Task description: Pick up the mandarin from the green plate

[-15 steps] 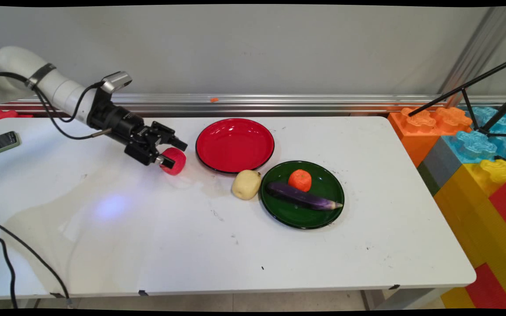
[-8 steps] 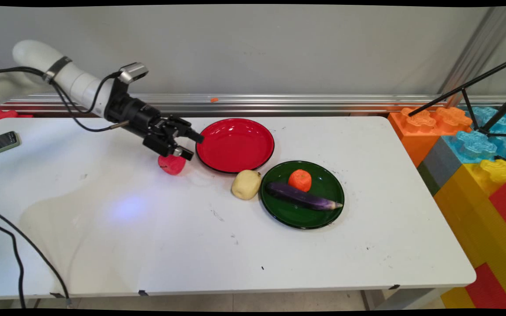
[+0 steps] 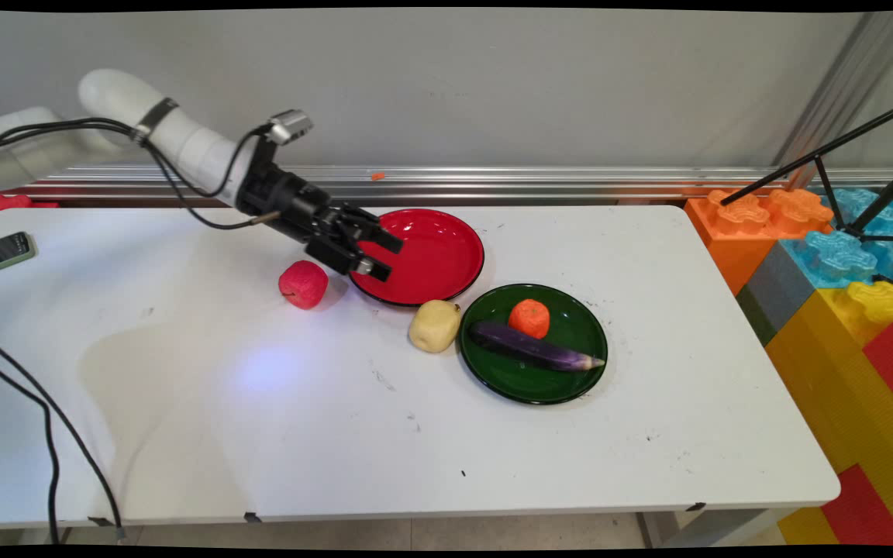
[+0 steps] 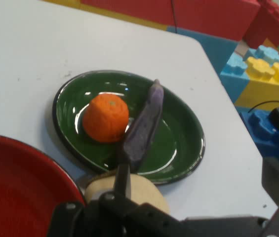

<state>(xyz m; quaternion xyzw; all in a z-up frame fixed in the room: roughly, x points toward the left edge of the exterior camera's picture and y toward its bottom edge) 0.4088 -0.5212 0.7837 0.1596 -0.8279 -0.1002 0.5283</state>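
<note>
My gripper [image 3: 387, 257] is open and holds nothing; it hangs well above the left part of the empty red plate [image 3: 431, 252]. A red apple [image 3: 304, 284] lies on the table just left of the plate, left of the fingers and apart from them. To the right, a yellow fruit [image 3: 435, 326] rests against the green plate [image 3: 524, 385], which carries an orange [image 3: 529, 318] and a purple eggplant [image 3: 536, 347]. The hand view looks past the red plate [image 4: 20, 187] and the yellow fruit [image 4: 144, 190] to the green plate [image 4: 183, 148] with the orange [image 4: 105, 117] and the eggplant [image 4: 144, 123].
A phone [image 3: 1, 252] lies at the table's left edge. Big toy blocks [image 3: 842, 310] and a black tripod [image 3: 842, 178] stand off the right end. Black cables [image 3: 43, 434] hang at the lower left. A metal rail [image 3: 532, 182] runs along the back.
The gripper was above the red apple, then moved right, over the red plate's left part. The apple stays where it was.
</note>
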